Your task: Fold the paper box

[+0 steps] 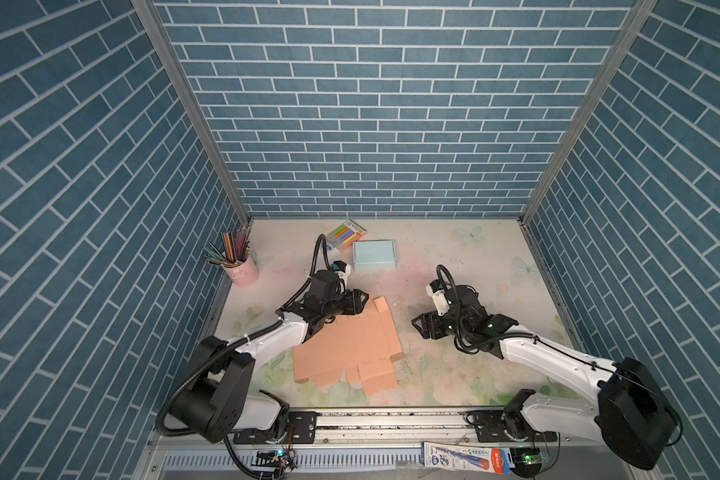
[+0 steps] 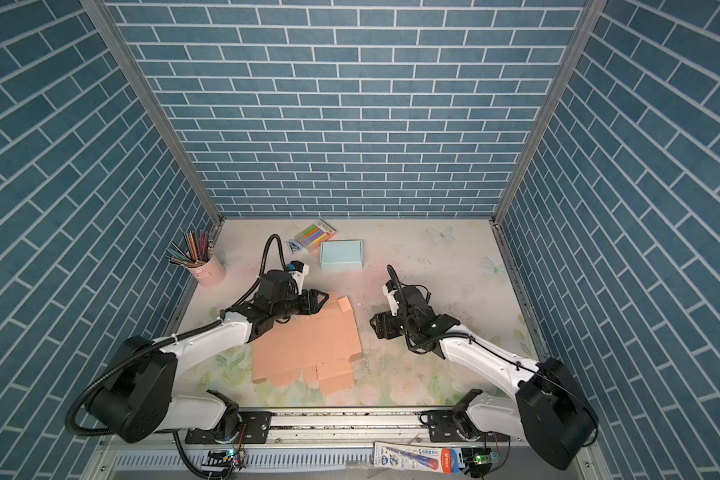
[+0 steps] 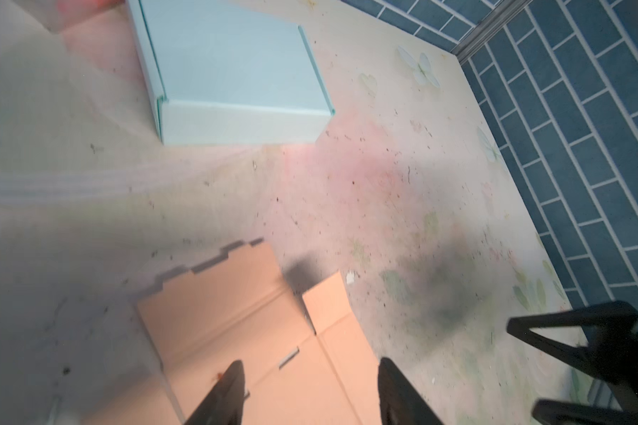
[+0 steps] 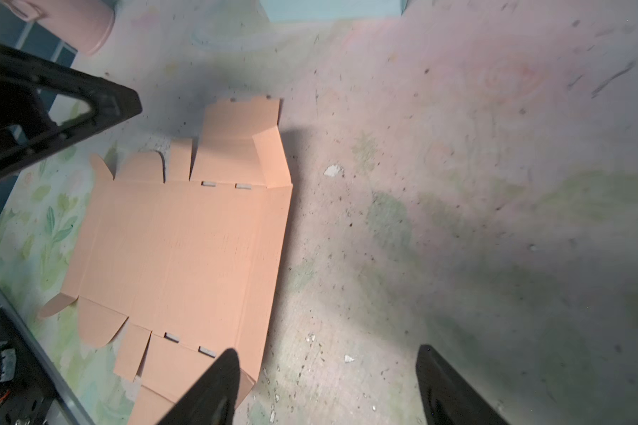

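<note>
Far left stands a pink cup (image 1: 242, 272) of pencils (image 1: 227, 249), well apart from the box (image 1: 345, 349). The box lies flat and unfolded on the surface (image 1: 474, 266), left of centre and toward the front edge. It is peach card creased into panels, with rounded and square flaps at its near and far ends and small slots (image 4: 208, 183) along two creases. One flap (image 1: 381, 306) at its far right corner tilts up; the rest lies mostly flat.

The left jaws hang open over the box's far left part, gripping nothing. The left arm (image 1: 266, 336) hides that corner in both top views. Behind the box and apart from it sits a closed blue box (image 1: 373, 254), with a pen pack (image 1: 345, 235) at its far left corner; whether the two touch I cannot tell.

Right of the box runs a bare strip, then the right jaws, open and empty, low over the surface. Beyond them there is free room to the wall (image 1: 599, 270).

Haze smears one side of the left wrist view. In the right wrist view a finger (image 4: 218, 386) covers part of the box's near end.
</note>
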`<move>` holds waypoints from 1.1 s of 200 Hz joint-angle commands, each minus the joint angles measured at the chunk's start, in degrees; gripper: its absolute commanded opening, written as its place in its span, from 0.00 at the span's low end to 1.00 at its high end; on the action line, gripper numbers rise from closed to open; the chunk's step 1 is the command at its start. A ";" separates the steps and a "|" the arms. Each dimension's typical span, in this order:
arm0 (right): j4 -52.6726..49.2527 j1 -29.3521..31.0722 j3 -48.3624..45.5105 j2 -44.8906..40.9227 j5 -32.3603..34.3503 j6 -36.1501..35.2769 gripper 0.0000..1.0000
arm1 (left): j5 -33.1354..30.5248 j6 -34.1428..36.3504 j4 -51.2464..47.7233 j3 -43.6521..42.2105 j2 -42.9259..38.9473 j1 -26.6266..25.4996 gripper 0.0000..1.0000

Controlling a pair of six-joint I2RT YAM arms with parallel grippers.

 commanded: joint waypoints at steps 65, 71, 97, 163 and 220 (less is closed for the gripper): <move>14.71 -0.25 1.17 12.53 -14.28 7.60 0.67 | 1.78 -5.39 0.31 -14.03 -12.18 -2.29 0.53; 15.54 -0.26 0.86 12.76 -14.46 7.97 0.66 | 1.64 -5.48 0.73 -14.45 -11.81 -2.70 0.52; 17.83 -0.28 0.47 14.72 -15.52 8.84 0.60 | 2.09 -6.95 3.78 -16.12 -10.90 -3.61 0.47; 27.07 1.36 -1.62 20.87 -16.16 13.21 0.56 | -0.24 -9.68 8.93 -20.36 -7.73 -4.65 0.37; 33.85 2.20 -2.71 24.72 -19.38 15.87 0.50 | -0.33 -12.46 12.15 -22.43 -6.30 -5.67 0.35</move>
